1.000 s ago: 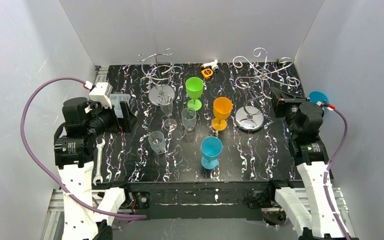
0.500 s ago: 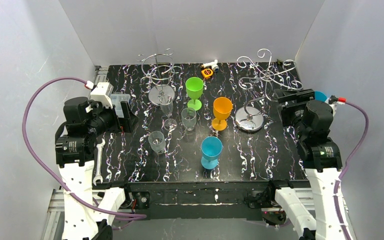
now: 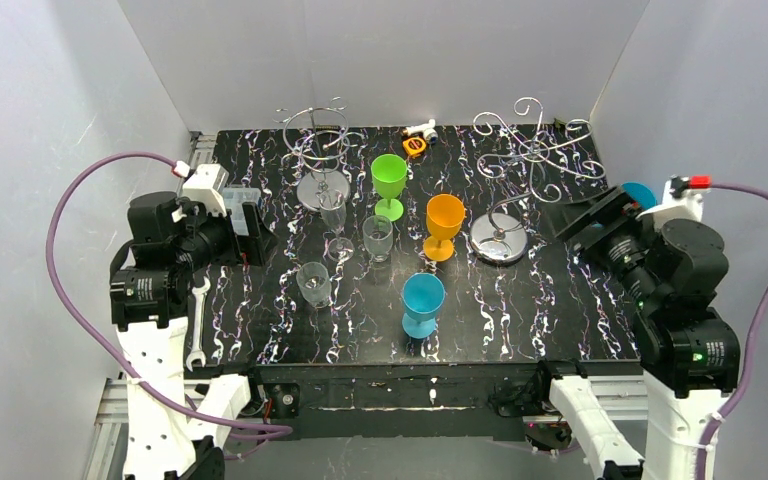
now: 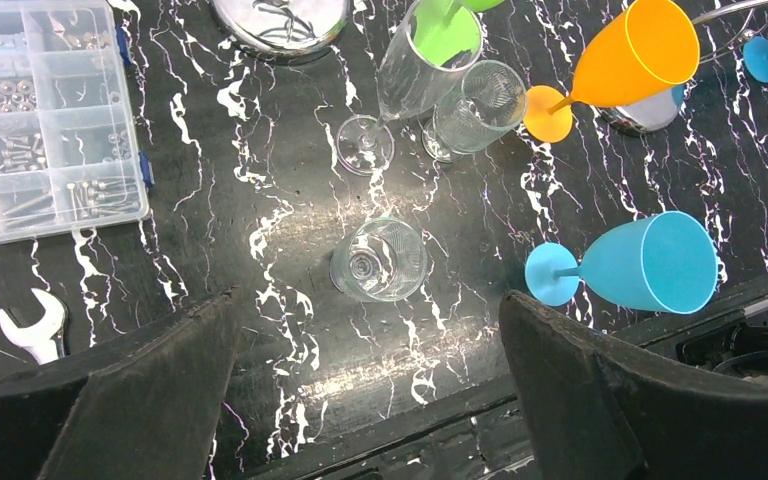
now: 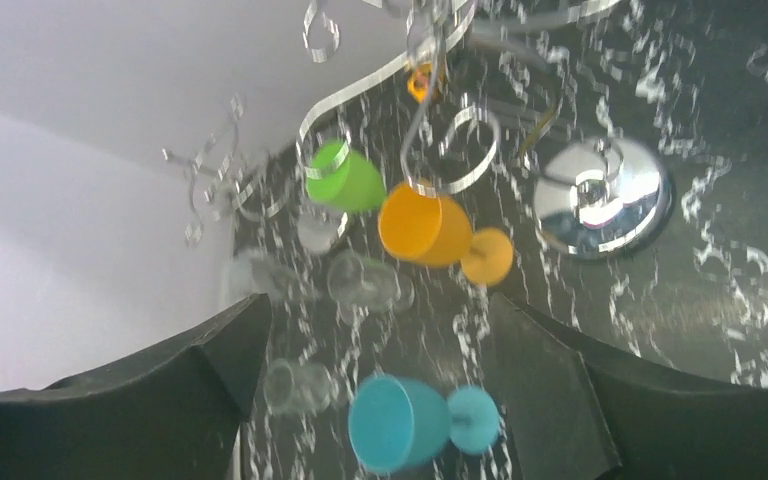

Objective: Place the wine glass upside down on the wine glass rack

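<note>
Pre-grasp step, nothing lifted. My L claw & R claw gape wide, empty. Next, prob.: R onto orange glass mid-frame, flip onto rack.

The black, white-veined desk carries a clear glass just ahead of the left pincer. A blue goblet stands to its right, and a compartmented screw box and a wrench lie to its left. Ahead of the right pincer stand an orange goblet, a green goblet and a wire glass rack on its chrome base.
</note>
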